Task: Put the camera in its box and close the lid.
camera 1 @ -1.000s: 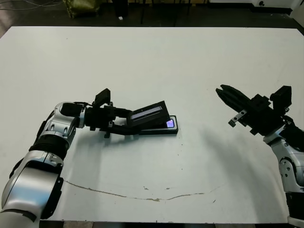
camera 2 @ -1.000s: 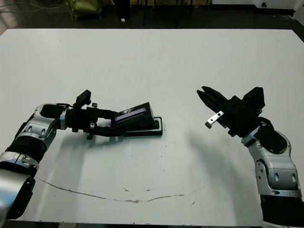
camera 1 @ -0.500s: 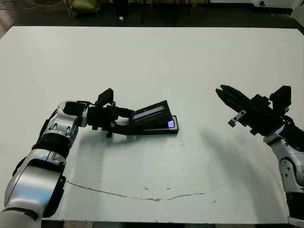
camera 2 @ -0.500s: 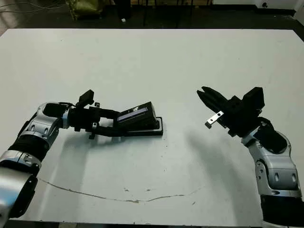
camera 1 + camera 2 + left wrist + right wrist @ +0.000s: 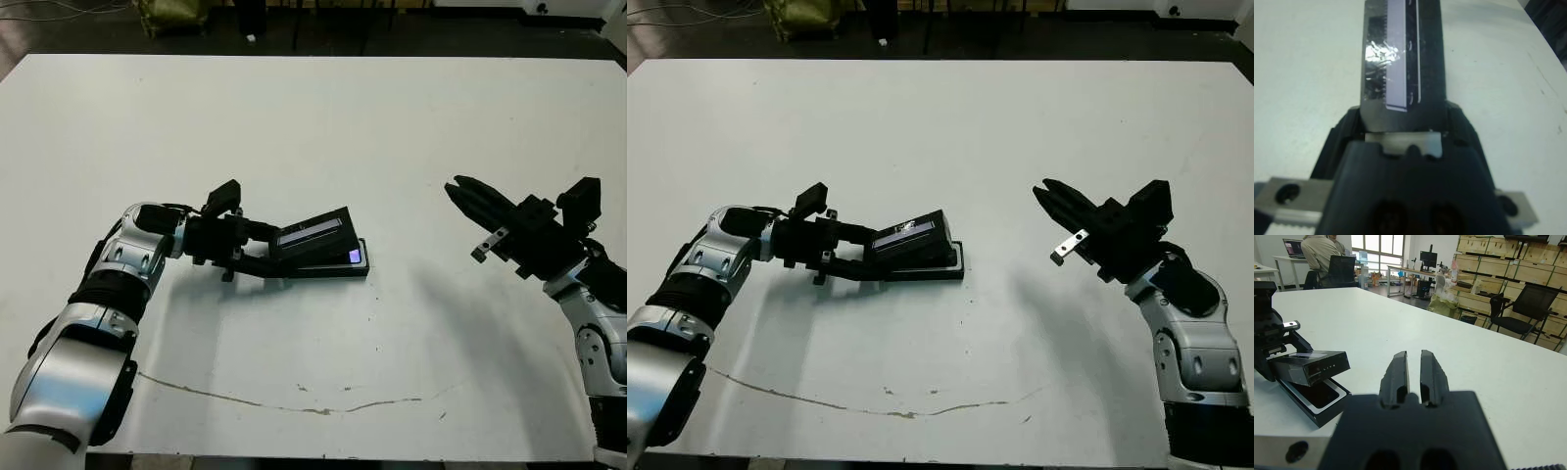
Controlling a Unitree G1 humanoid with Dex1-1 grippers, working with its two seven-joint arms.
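Evidently your left claw [image 5: 263,245] gripped the flat black silver-striped lid [image 5: 313,235] tilted over the shallow white-lined box [image 5: 1315,399], ready to lower; the right claw [image 5: 468,201] idled clenched, empty.

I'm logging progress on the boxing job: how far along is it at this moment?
Done: the camera lies in the box, its bluish screen showing at one end. In hand: the left pincer grips the lid at one end and holds it tilted over the box, its far end raised. Left: lowering the lid flat to close the box, then letting go. The right pincer waits off to the side, holding nothing.
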